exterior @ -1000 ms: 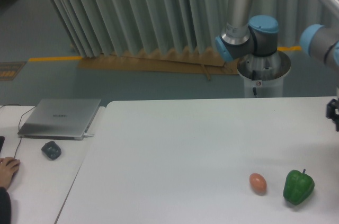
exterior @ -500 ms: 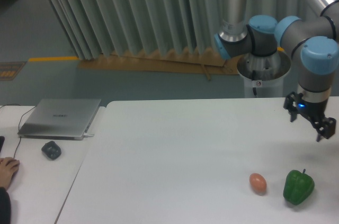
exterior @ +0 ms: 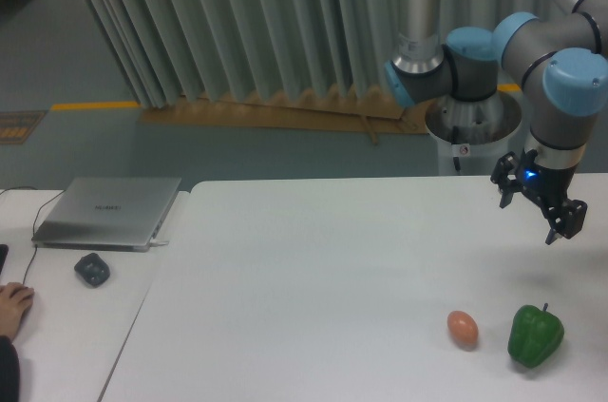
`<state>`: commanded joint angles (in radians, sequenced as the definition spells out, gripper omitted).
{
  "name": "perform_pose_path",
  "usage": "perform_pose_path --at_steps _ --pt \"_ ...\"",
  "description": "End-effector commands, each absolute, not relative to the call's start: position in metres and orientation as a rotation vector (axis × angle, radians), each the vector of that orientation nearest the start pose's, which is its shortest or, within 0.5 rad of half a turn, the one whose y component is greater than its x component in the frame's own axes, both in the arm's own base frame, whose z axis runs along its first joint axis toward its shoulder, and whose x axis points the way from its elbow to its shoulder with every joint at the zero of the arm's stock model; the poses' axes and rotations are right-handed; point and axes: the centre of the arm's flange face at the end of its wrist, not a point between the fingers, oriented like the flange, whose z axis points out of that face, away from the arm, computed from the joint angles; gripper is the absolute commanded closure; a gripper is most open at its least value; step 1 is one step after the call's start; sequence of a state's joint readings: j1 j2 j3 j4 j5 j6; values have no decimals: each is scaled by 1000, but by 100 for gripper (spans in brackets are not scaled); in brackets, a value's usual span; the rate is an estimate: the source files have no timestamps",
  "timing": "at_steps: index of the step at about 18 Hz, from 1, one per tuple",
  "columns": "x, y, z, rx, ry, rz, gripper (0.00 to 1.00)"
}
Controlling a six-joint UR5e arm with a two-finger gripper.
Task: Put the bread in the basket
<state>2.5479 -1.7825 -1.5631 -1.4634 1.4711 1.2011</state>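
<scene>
Pleated grey curtain behind, wide white table (exterior: 332, 259) out front. On it, only a brown egg (exterior: 463, 328) and a green pepper (exterior: 535, 335), side by side near the right front. No bread in view, no basket either! The gripper (exterior: 535, 207) hangs above the table's right side, jaws spread apart and holding nothing. A roll should be light and soft, I'd say: pinch gently across its middle. Laptop (exterior: 107, 213) and mouse (exterior: 92, 269) sit far left.
</scene>
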Motion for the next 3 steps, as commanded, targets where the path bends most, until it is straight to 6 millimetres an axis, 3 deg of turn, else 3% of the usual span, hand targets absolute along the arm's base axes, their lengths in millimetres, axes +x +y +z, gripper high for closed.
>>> perform_pose_path --at_steps 3 --pt "-387 434 391 -3070 340 -203 0"
